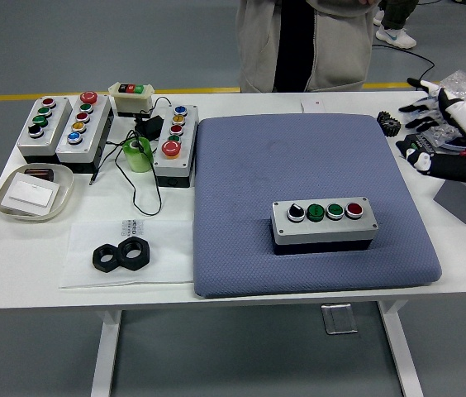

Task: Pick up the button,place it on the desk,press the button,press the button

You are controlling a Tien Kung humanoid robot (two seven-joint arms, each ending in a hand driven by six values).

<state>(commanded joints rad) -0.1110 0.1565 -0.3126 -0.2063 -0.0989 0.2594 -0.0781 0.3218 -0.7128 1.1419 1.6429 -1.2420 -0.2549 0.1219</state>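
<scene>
Meanwhile, the grey four-button control box (324, 222) is sitting flat on the blue-grey padded mat (249, 165), toward the mat's near right part, its white-and-black, two green and red buttons facing up. Nothing is touching it. Well apart from it, the robot's white-and-black right hand (446, 132) is hovering at the table's far right edge, fingers spread and holding nothing. A person in a beige jacket (324, 41) is standing at the white table's (43, 248) far side.
</scene>
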